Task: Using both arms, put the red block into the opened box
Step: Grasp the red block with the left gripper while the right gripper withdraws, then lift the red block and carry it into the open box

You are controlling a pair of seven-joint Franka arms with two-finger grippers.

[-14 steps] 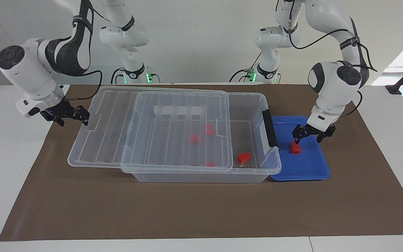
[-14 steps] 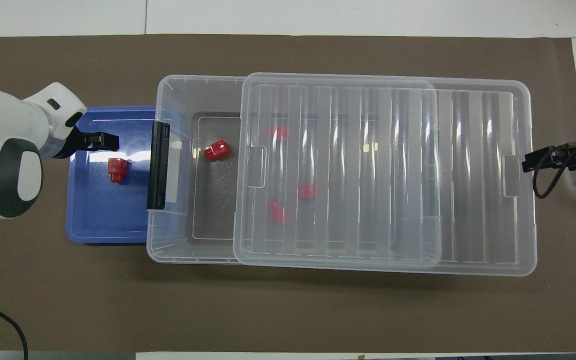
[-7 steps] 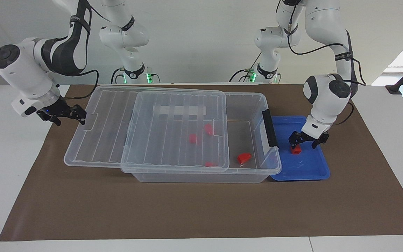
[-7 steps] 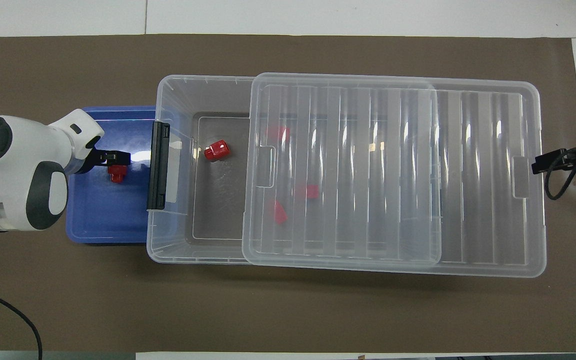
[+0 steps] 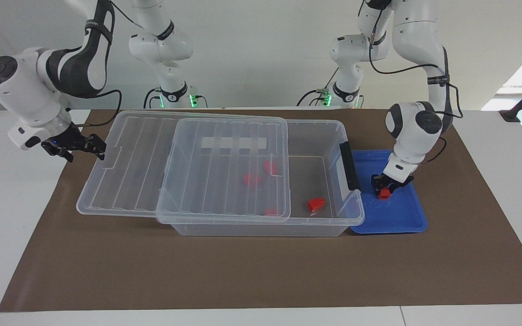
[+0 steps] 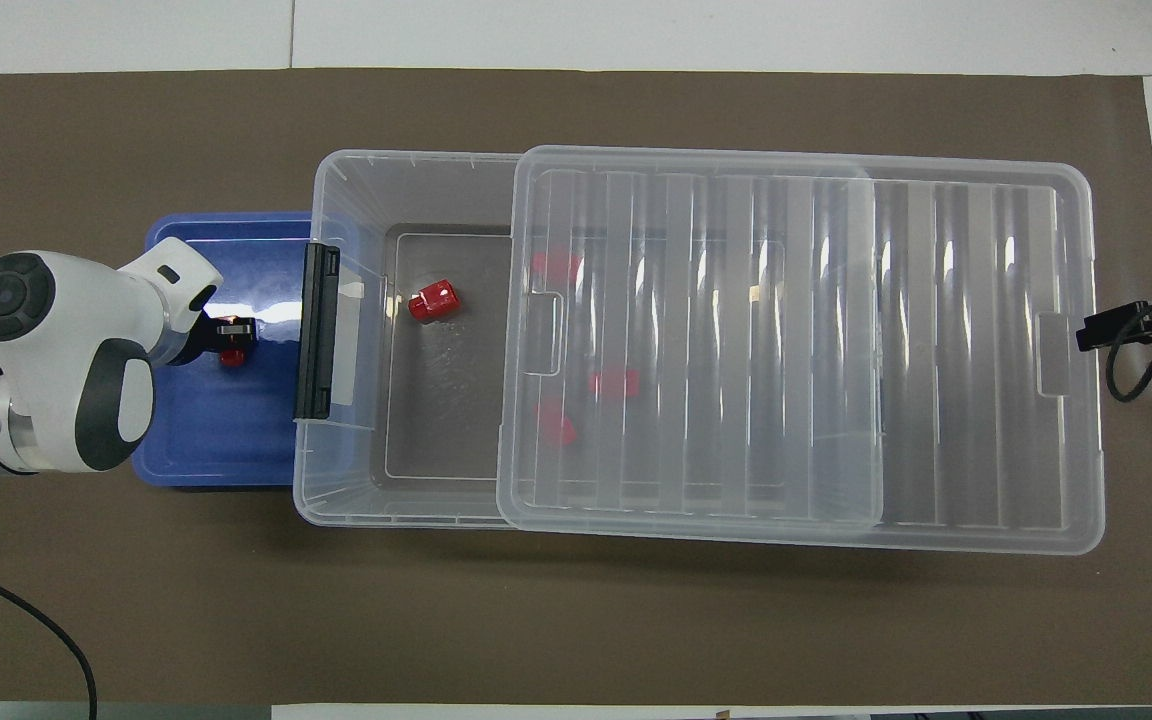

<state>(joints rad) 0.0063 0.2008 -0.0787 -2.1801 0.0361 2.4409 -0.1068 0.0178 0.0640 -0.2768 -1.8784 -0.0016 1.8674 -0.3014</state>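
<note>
In the blue tray (image 5: 401,217) (image 6: 216,440), my left gripper (image 5: 384,189) (image 6: 233,338) is down and shut on a small red block (image 5: 384,194) (image 6: 230,356). The clear box (image 5: 333,131) (image 6: 336,170) stands beside the tray with its black latch handle (image 5: 350,165) facing it. Its ribbed lid (image 5: 224,172) (image 6: 796,350) is slid part way off toward the right arm's end. Another red block (image 5: 316,204) (image 6: 433,300) lies in the uncovered part. My right gripper (image 5: 86,151) (image 6: 1086,330) is open at the lid's end edge.
Three more red blocks (image 5: 252,179) (image 6: 613,382) show through the lid inside the box. A brown mat (image 5: 261,271) covers the table under everything. Two slimmer white arms with green lights (image 5: 177,97) stand between my two arms.
My left gripper has come down over the red block in the tray and shut on it. My right gripper has moved toward its own end of the table, and the lid slid with it.
</note>
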